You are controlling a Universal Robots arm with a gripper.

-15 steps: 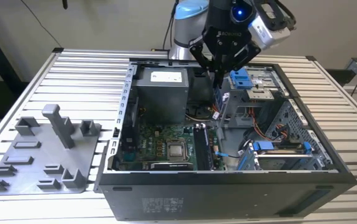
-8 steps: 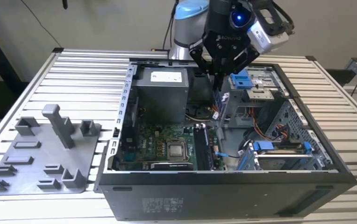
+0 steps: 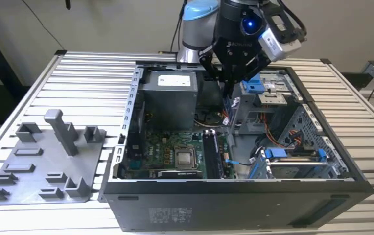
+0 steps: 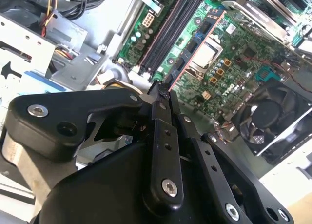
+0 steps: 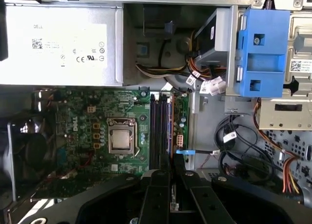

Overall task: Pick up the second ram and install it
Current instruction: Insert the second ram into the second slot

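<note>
The gripper hangs above the open computer case, over its far half, at about 1 o'clock from the processor socket. In both wrist views the fingers are pressed together on a thin stick with an orange-brown edge, which I judge to be the second ram. It is held on edge above the memory slots of the green motherboard, apart from them. So the picking seems done; the seating is not yet done.
</note>
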